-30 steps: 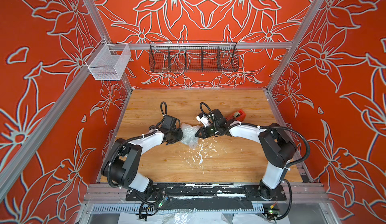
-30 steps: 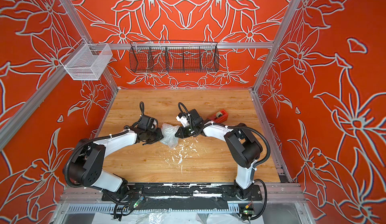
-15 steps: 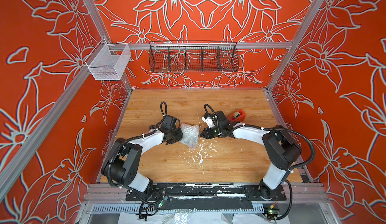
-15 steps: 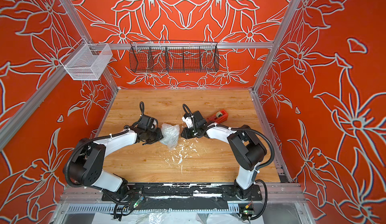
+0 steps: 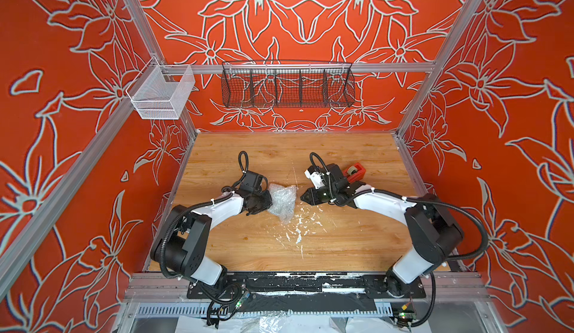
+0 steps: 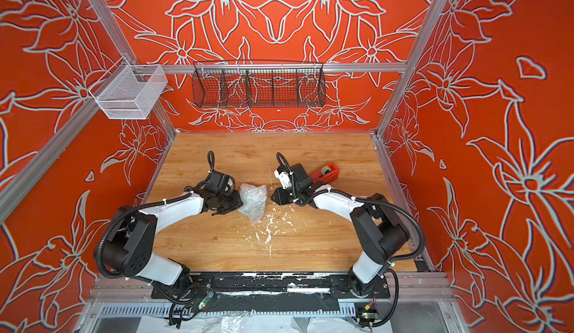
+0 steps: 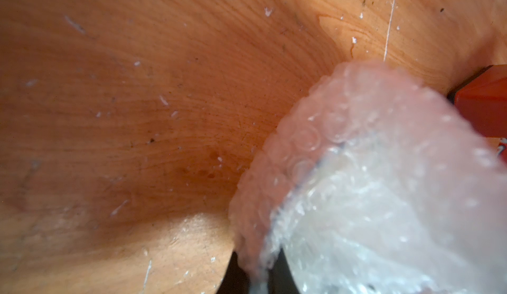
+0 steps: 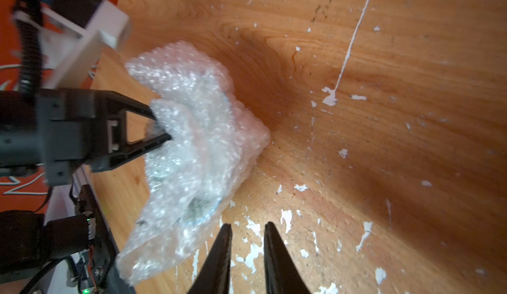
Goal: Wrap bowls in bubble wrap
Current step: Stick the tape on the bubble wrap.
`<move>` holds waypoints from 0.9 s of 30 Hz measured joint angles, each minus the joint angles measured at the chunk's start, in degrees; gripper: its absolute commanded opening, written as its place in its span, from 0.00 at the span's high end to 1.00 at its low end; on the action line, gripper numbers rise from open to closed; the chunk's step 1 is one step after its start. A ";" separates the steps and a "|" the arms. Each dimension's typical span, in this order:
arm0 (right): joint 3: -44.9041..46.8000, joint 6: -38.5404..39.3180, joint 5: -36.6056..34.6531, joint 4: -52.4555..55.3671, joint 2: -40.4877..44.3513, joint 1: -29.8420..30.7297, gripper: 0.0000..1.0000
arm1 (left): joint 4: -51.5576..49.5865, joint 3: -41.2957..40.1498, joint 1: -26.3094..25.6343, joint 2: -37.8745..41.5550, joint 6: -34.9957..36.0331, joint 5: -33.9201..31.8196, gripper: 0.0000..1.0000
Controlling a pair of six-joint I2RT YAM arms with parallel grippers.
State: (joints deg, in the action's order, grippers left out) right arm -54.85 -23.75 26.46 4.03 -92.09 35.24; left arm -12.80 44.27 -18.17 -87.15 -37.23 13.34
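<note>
Where the bubble wrap (image 5: 282, 200) lies: mid-table, bunched into a crumpled bundle between the two grippers, resting on the wooden table (image 5: 341, 241); seen in both top views.
Bowl (image 8: 196, 205): inside the bundle; only a pale blue edge and dark patches show through the plastic in the right wrist view.
Left gripper (image 8: 162, 125): clenched on a fold of the wrap, on the bundle's side toward the left arm; its tips are buried in the plastic.
Right gripper (image 8: 245, 225): jaws a narrow gap apart with nothing between them; tips point at the bundle, just beside it, not touching.
Tape dispenser (image 5: 354, 173): red, on the table behind the right wrist, apart from the bundle.
Table surface: white flecks (image 5: 298, 229) scattered on the side of the bundle toward the robot's base.
</note>
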 measured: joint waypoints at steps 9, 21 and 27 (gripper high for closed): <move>-0.11 -2.23 1.25 -0.52 6.21 5.07 0.77 | -0.57 0.42 -0.50 -0.04 -0.02 -0.66 1.00; -2.69 -3.08 3.17 -0.09 -0.83 7.58 0.81 | -1.51 1.29 -1.01 -0.50 -0.04 -1.36 1.00; -3.89 -3.06 3.13 0.52 -3.50 7.56 0.82 | -1.57 1.36 -1.03 -0.55 -0.04 -1.44 1.00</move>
State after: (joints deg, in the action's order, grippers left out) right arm -58.74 -26.81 29.58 4.56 -95.59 42.81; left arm -14.37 45.63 -19.20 -87.70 -37.28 11.90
